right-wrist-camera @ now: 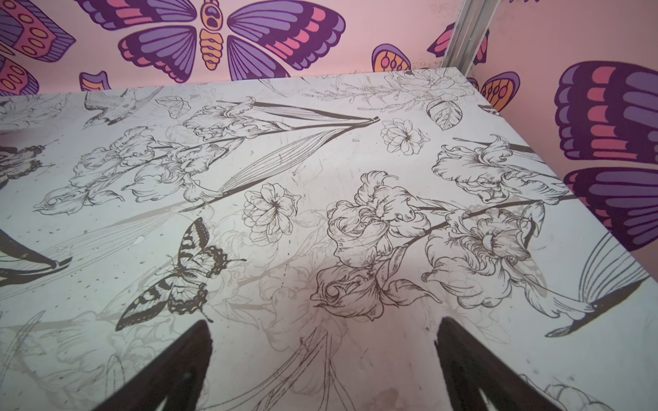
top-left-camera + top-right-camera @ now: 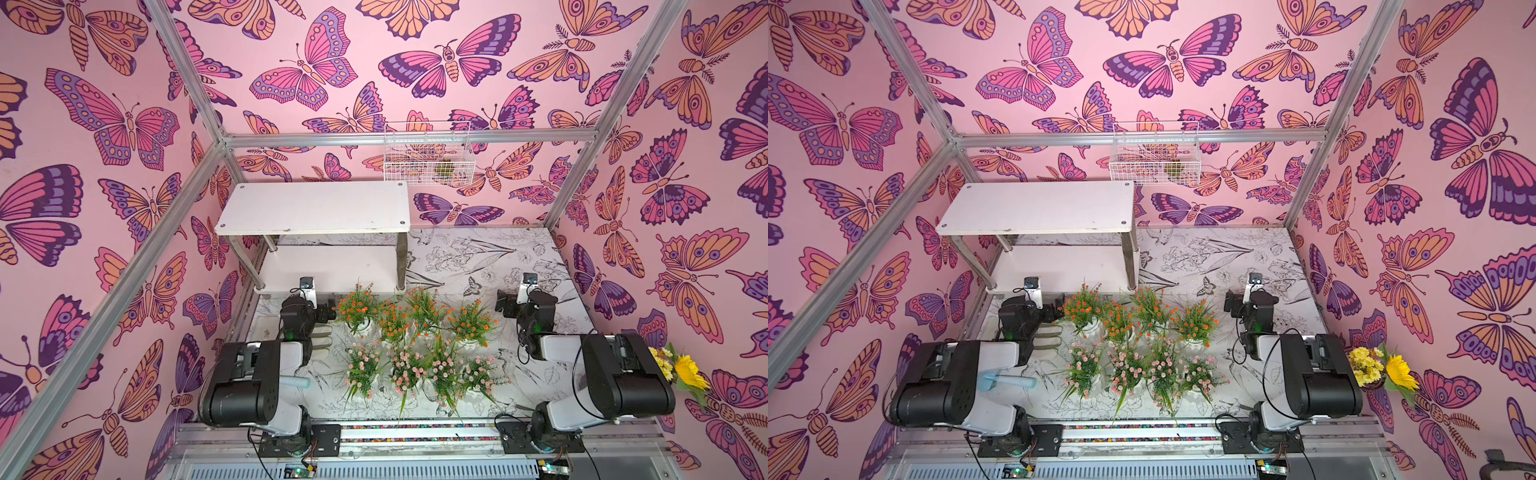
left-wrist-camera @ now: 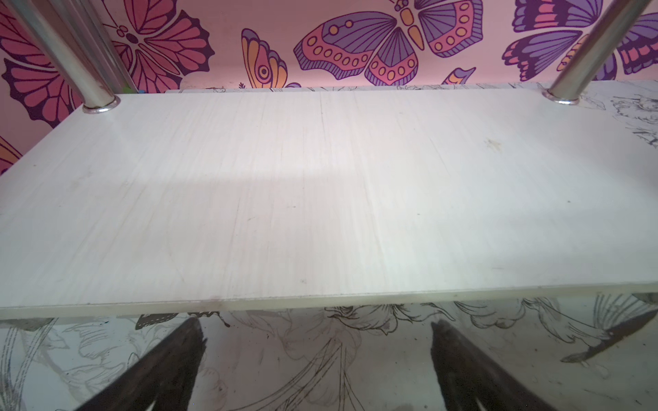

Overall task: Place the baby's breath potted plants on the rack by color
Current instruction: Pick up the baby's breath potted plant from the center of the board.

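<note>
The baby's breath potted plants stand in two rows on the table in both top views. The far row is orange (image 2: pixel 392 322) (image 2: pixel 1119 322) and the near row is pink (image 2: pixel 405 370) (image 2: pixel 1127 368), all in white pots. The rack (image 2: pixel 311 208) (image 2: pixel 1038 208) stands at the back left with both boards bare. My left gripper (image 2: pixel 308 296) (image 3: pixel 316 322) is open, just short of the rack's lower board (image 3: pixel 320 195) and left of the orange row. My right gripper (image 2: pixel 527 293) (image 1: pixel 322 320) is open over bare table (image 1: pixel 285 170), right of the plants.
A white wire basket (image 2: pixel 428 153) hangs on the back wall right of the rack. A yellow sunflower bunch (image 2: pixel 685 368) sticks out from the right wall. A pale blue object (image 2: pixel 297 381) lies by the left arm. Silver rack legs (image 3: pixel 71 53) flank the lower board.
</note>
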Robot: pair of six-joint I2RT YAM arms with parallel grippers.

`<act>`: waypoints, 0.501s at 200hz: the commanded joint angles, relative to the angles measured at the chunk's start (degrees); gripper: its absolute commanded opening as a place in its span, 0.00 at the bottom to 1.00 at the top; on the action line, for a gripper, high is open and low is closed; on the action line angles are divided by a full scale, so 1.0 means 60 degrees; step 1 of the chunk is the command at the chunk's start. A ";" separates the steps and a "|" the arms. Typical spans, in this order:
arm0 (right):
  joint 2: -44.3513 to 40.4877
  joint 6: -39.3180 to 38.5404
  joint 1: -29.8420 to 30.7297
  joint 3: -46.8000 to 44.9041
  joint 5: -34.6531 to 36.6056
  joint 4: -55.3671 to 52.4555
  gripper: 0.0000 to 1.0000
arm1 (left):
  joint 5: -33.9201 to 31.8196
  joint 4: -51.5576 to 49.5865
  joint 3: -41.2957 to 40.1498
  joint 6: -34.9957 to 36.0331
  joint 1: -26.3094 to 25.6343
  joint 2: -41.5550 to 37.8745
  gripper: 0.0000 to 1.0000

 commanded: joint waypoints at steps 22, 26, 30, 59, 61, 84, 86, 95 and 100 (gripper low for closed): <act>-0.1782 0.1775 0.0046 0.2533 0.1285 -0.5924 0.99 | -0.0845 -0.3924 0.1283 -0.1558 -0.0218 -0.2599 1.00; -0.1890 0.1863 0.0050 0.2826 0.1153 -0.6573 0.99 | -0.0865 -0.4280 0.1416 -0.1680 -0.0259 -0.2799 1.00; -0.1979 0.1975 0.0054 0.3029 0.1060 -0.7032 1.00 | -0.0940 -0.4619 0.1557 -0.1759 -0.0302 -0.2998 1.00; -0.2731 0.2931 0.0046 0.4457 0.0375 -1.0580 0.97 | -0.2155 -0.6064 0.2281 -0.2020 -0.1011 -0.4094 1.00; -0.2813 0.2997 0.0046 0.4495 0.0360 -1.0750 0.97 | -0.2162 -0.6133 0.2318 -0.2022 -0.1050 -0.4139 1.00; -0.3764 0.3704 0.0046 0.4529 -0.0218 -1.2444 0.95 | -0.1930 -0.6885 0.2790 -0.2221 -0.1351 -0.4688 1.00; -0.3829 0.3773 0.0046 0.4517 -0.0232 -1.2600 0.95 | -0.1894 -0.6939 0.2812 -0.2259 -0.1362 -0.4720 1.00; -0.4117 0.4059 0.0047 0.4501 -0.0302 -1.3281 0.95 | -0.1692 -0.7195 0.2969 -0.2466 -0.1377 -0.4837 1.00; -0.4265 0.4180 0.0046 0.4512 -0.0338 -1.3662 0.95 | -0.1459 -0.7353 0.3078 -0.2499 -0.1390 -0.4873 1.00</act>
